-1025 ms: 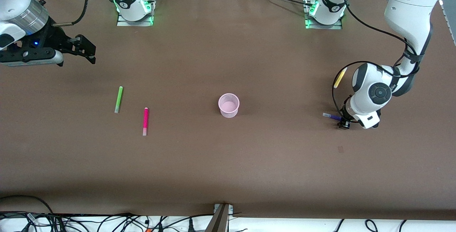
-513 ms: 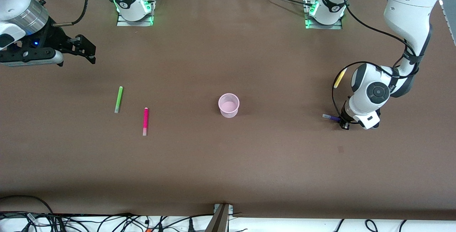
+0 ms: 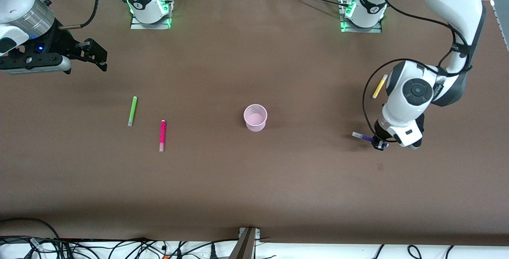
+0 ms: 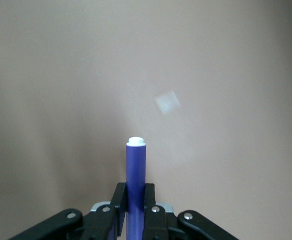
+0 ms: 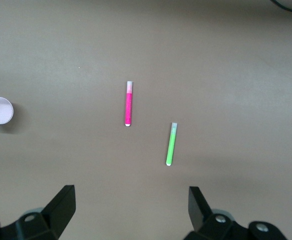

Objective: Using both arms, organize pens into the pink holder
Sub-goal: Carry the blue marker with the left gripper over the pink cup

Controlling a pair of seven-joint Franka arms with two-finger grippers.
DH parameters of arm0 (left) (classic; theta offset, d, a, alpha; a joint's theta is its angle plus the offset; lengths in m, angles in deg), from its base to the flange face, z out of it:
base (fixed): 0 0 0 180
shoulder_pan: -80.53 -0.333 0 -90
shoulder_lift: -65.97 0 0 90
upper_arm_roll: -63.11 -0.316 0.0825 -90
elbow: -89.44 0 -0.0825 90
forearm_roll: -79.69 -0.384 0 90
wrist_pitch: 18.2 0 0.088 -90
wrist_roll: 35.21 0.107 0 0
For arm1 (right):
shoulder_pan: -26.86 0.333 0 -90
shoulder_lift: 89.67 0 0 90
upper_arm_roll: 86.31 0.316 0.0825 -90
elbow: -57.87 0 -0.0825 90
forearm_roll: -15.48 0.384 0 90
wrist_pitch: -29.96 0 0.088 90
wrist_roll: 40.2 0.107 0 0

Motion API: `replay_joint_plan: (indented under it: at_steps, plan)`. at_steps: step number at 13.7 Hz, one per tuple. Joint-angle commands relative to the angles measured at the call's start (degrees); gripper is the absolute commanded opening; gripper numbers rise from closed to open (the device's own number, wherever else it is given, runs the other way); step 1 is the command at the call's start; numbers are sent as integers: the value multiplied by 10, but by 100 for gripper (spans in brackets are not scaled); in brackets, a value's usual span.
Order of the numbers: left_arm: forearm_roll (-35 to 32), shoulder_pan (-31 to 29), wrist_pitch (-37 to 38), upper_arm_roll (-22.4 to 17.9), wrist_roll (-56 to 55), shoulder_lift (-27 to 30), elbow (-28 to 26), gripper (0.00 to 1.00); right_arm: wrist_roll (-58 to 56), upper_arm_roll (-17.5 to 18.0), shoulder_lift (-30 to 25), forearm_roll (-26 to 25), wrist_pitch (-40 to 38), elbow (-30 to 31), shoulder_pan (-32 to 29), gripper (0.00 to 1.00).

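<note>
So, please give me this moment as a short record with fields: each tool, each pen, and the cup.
left tool: shut on the purple pen, over the table toward the left arm's end
right tool: open, empty, waiting in the air toward the right arm's end
green pen: lying flat on the table
pink pen: lying flat, nearer the front camera than the green pen
yellow pen: lying flat, near the left arm
pink cup: upright, mid-table, no pen inside

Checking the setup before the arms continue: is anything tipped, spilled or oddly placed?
Nothing stands out. The pink holder stands upright and empty; green pen, magenta pen and yellow pen lie flat. The left gripper holds the purple pen; the right gripper waits open.
</note>
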Motion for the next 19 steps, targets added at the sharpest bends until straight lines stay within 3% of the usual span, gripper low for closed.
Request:
replay_joint_plan:
  at_steps: [1, 4, 9, 14, 16, 19]
  plan:
    - [-16, 71, 78, -2, -30, -1, 76, 0, 7, 1, 2, -4, -2, -9, 3, 100]
    - [-23, 157, 148, -4, -64, -4, 142, 0, 7, 1, 2, -4, -2, -9, 3, 100]
    - [-148, 278, 148, -7, -242, -30, 176, 0, 7, 1, 2, -7, -2, -9, 12, 100]
    - [-281, 348, 152, -11, -349, -107, 227, 0, 7, 1, 2, -7, -2, -9, 13, 100]
    - [-333, 382, 193, -12, -360, -123, 228, 0, 7, 1, 2, -8, -2, -9, 15, 100]
    - [-371, 414, 203, -14, -374, -137, 234, 0, 7, 0, 2, -6, -3, -9, 15, 100]
